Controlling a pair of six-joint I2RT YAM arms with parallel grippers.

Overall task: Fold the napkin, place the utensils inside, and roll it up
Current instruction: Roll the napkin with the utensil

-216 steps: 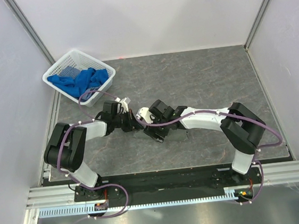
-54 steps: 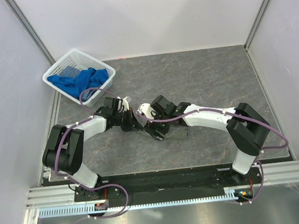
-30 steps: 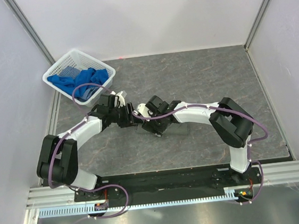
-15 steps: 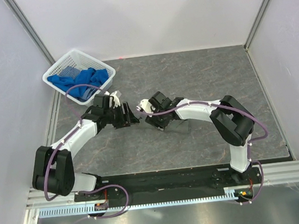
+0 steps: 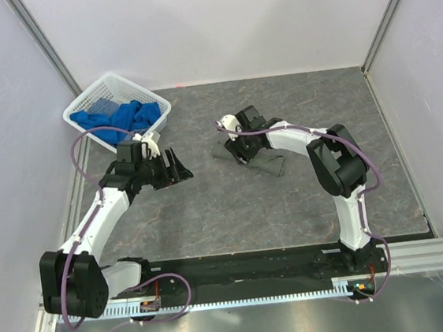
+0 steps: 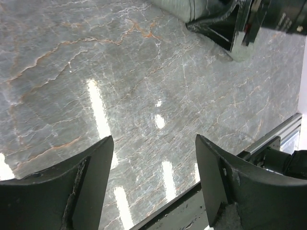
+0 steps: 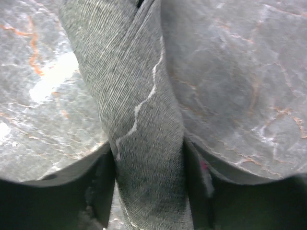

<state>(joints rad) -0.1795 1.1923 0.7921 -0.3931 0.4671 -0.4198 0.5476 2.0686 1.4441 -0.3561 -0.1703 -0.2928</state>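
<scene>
The napkin (image 5: 262,160) is a dark grey roll lying on the table near the middle. My right gripper (image 5: 239,145) is at its middle. In the right wrist view the roll (image 7: 139,96) runs up between the two fingers, and my right gripper (image 7: 149,163) is partly open and opening around it. My left gripper (image 5: 179,166) is open and apart from the roll, to its left. In the left wrist view its jaws (image 6: 153,143) stand wide over bare tabletop, and the napkin roll (image 6: 175,7) lies far off at the top. The utensils are hidden.
A white basket (image 5: 139,89) holding bright blue cloths (image 5: 117,117) stands at the back left corner. Pale walls enclose the grey marbled tabletop (image 5: 211,215) on three sides. A black rail (image 5: 240,271) runs along the near edge by the arm bases.
My left gripper has let go, opened wider and pulled back to the left. My right gripper has moved toward the back with the napkin roll in it.
</scene>
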